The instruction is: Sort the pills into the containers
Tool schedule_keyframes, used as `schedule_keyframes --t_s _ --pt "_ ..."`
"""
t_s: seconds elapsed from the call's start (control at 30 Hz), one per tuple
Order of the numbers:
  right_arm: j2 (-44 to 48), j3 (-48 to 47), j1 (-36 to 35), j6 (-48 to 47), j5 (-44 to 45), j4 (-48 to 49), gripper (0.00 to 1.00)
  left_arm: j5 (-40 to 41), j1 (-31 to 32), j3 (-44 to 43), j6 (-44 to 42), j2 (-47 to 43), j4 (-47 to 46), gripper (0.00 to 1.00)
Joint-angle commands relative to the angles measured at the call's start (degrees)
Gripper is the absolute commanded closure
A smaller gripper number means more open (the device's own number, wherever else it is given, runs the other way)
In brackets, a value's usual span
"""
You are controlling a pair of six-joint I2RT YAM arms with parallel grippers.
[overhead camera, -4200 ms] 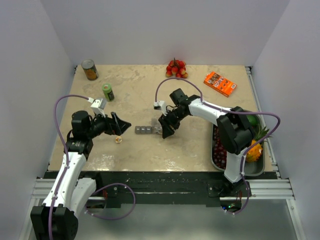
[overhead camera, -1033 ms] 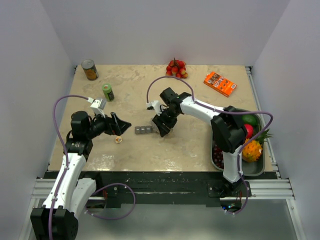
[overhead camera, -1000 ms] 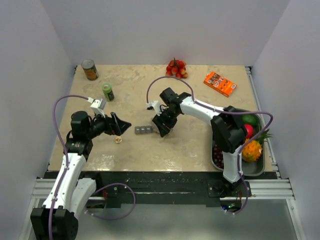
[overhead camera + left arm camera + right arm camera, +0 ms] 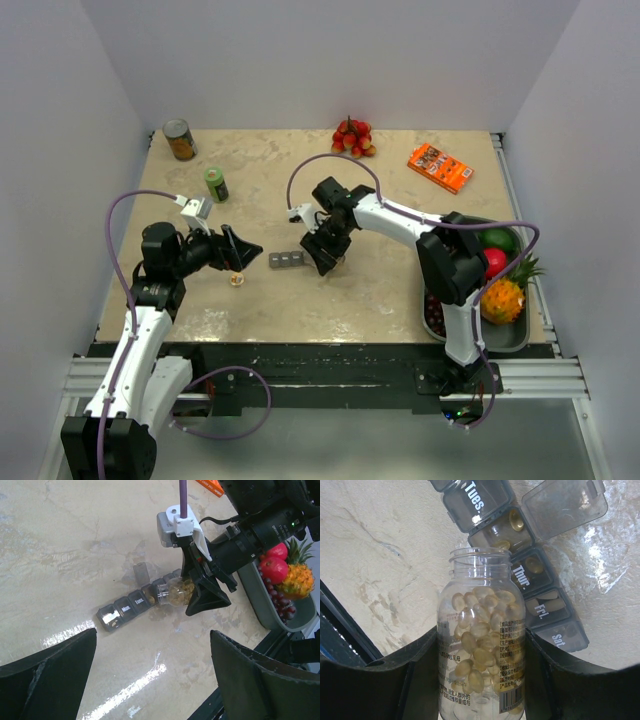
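Robot lab booth, plain white walls (image 4: 330, 60), aluminium rail frame (image 4: 550, 378)

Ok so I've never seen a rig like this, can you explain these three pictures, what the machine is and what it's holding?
These are two robot arms bolted at the near edge of a table. The wide picture looks down from above and behind them. The other two come from a small camera on each wrist, so each shows its own tool's fingers at the bottom.

The right tool is clamped on a clear pill bottle, tipped over with its open mouth at a grey pill organiser marked with weekdays. One of the organiser's lids stands open. The left tool is wide open and holds nothing.

Also on the table are a tin can, a green bottle, a bunch of red fruit, an orange box and a tray of fruit.
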State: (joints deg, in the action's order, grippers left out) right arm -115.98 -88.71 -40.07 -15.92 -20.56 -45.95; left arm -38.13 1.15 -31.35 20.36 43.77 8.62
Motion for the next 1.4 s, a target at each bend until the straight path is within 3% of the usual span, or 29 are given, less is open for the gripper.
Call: schedule_keyframes --t_s 0.0,0.3,0.77,0.93,1.17,1.37 --pt "0.2 -2.6 -0.2 0.0 -2.1 -0.5 1.00 -1.0 -0.1 -0.3 -0.7 -0.5 -2.4 0.01" --pt "2.6 -2.0 -0.1 -1.8 -4.3 -0.3 1.00 -0.9 -0.1 -0.2 -0.6 -0.4 -2.2 0.01" --pt "16.4 7.1 1.9 -4.1 -11.6 9.6 1.00 1.9 -0.1 -0.7 1.3 0.2 -0.5 0.01" --pt "22.2 10.4 2.5 -4.5 -14.3 16.1 1.00 6.7 -0.2 -2.0 3.5 1.8 3.1 0.01" --pt "32.3 14.5 3.1 -5.3 -15.0 27.0 1.00 7.0 -0.3 -2.7 6.1 8.4 9.5 0.01" --pt "39.9 17.0 4.1 -1.9 -5.1 42.3 1.00 12.5 -0.3 -3.7 5.7 12.0 13.0 0.01"
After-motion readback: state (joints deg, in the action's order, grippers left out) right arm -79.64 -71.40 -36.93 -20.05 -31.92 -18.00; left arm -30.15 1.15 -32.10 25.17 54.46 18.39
